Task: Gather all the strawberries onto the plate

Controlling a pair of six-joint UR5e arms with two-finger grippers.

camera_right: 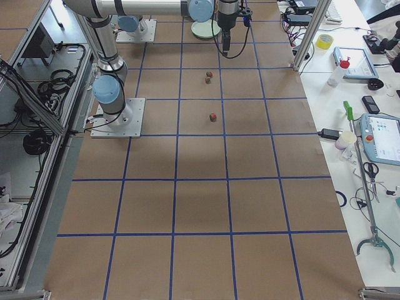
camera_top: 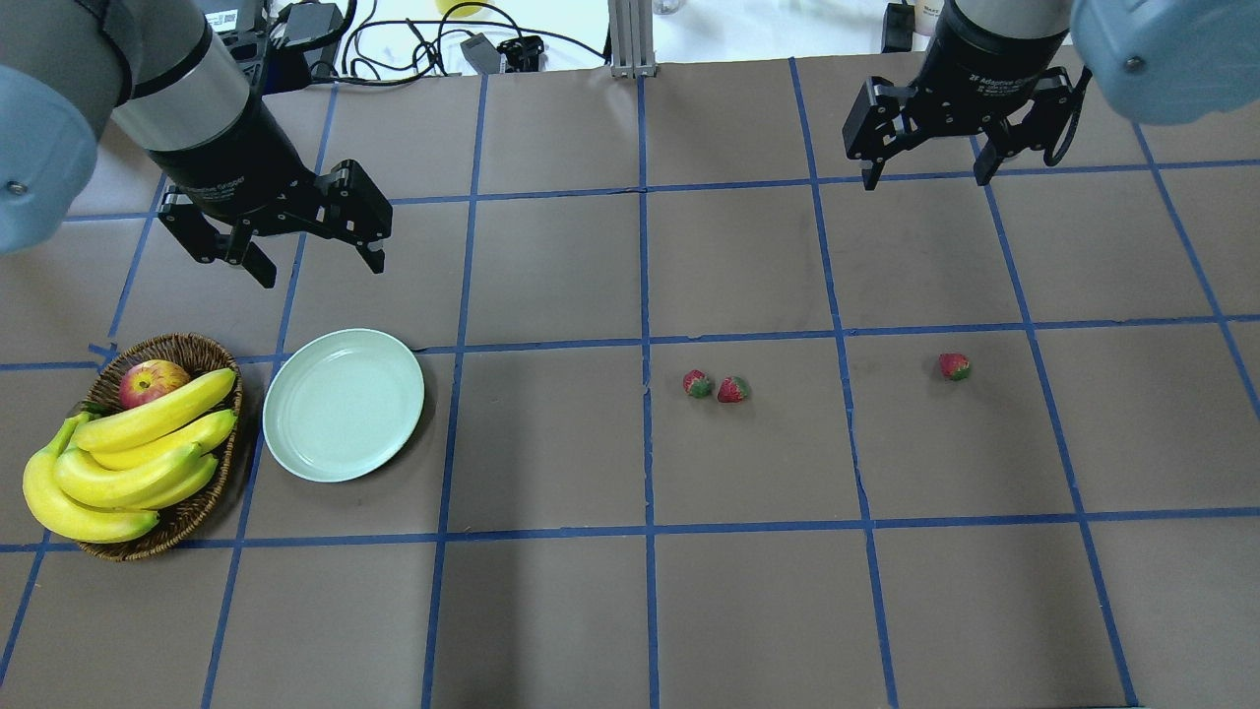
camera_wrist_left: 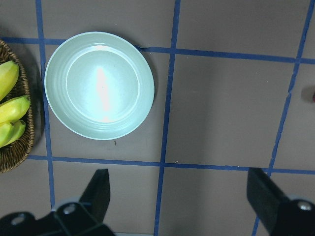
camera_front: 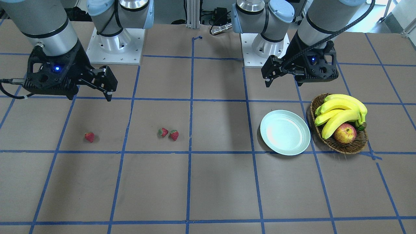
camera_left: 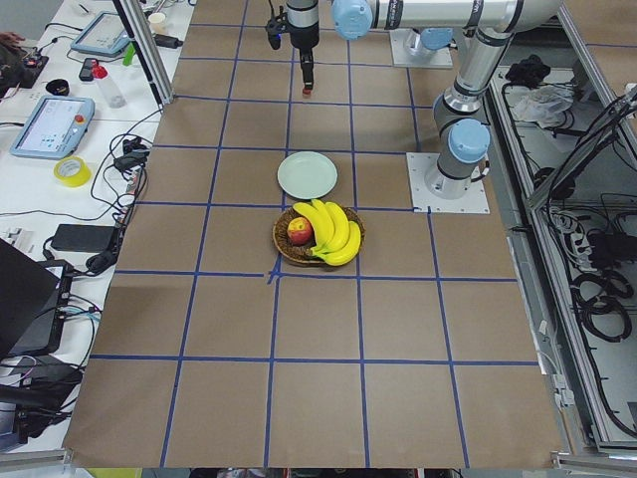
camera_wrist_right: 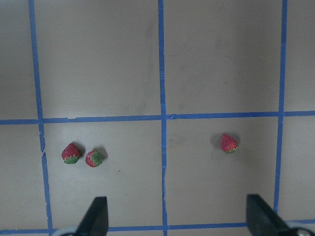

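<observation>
In the front view the plate (camera_front: 285,132) lies on the desk (camera_front: 221,182), and a basket (camera_front: 344,150) with bananas (camera_front: 338,112) and an apple (camera_front: 345,133) stands just beside it. All three strawberries lie on the desk outside the plate, on the side away from the basket. The near strawberry (camera_front: 174,135) and the middle strawberry (camera_front: 163,132) are almost touching each other, and the far strawberry (camera_front: 89,137) is well apart from the plate.

In the overhead view the left jaws hang in the air near the plate, wide apart, and they hold nothing. The right jaws are well apart from the plate, near the far strawberry. They are also wide apart and touch nothing.

In both side views the jaws are too small to judge. The strawberries show in the right one, as small dark-red dots, and one also shows in the left one.

In the left wrist view the plate is ahead of the spread jaws. In the right wrist view the three strawberries lie on the desk ahead of the spread jaws, and none is touched.
</observation>
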